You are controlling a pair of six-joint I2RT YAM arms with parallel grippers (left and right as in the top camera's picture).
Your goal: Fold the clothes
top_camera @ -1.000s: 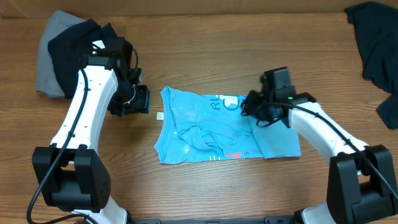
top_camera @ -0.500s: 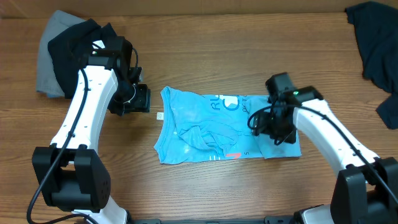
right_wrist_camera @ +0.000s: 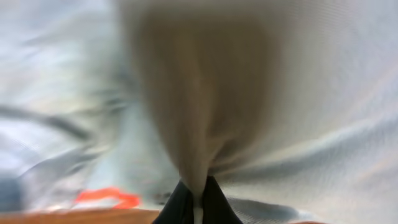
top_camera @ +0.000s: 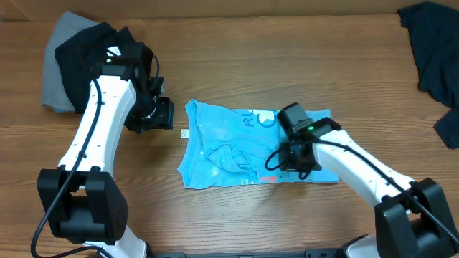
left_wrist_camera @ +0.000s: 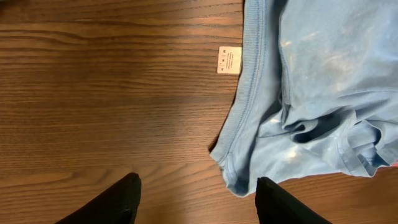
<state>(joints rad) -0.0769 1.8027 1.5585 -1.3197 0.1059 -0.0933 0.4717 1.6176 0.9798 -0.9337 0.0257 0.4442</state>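
A light blue T-shirt (top_camera: 229,147) lies half folded in the middle of the wooden table, with white lettering and a small red mark (top_camera: 270,178) near its front edge. My right gripper (top_camera: 281,162) is low over the shirt's right half, shut on a pinched fold of the blue cloth (right_wrist_camera: 199,124) that rises from its fingertips (right_wrist_camera: 181,205). My left gripper (left_wrist_camera: 196,199) hovers open over bare wood just left of the shirt's hem (left_wrist_camera: 245,118), holding nothing. A white tag (left_wrist_camera: 229,60) sticks out at that hem.
A pile of black and grey clothes (top_camera: 75,61) lies at the back left behind my left arm. A dark garment (top_camera: 434,54) is spread at the back right corner. Bare wood (top_camera: 237,64) stretches behind the shirt.
My right gripper moved from the shirt's right edge toward the front, then shut on the cloth and dragged the right side inward. The left arm stayed still.
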